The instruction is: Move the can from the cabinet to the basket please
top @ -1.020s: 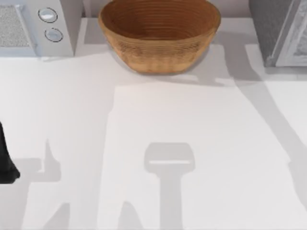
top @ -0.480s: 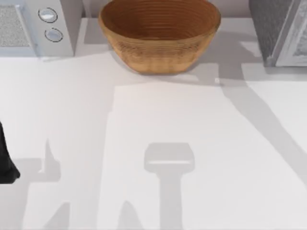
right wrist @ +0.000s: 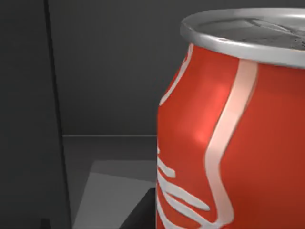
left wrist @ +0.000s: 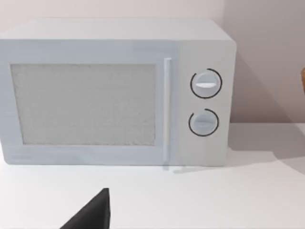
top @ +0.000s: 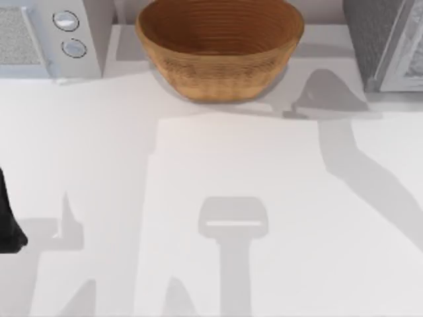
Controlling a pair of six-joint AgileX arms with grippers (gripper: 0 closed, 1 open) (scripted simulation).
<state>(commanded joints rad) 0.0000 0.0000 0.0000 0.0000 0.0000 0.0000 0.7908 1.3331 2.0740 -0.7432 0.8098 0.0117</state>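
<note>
One can [right wrist: 228, 129] stands upright inside the dark cabinet [top: 383, 39] at far right, close before the right wrist camera; whether either gripper is apart or closed, I cannot tell. Probably light, rigid, slippery: grip mid-body, then carry left to the basket [top: 218, 72]

White script on can [right wrist: 228, 143], unreadable
</note>
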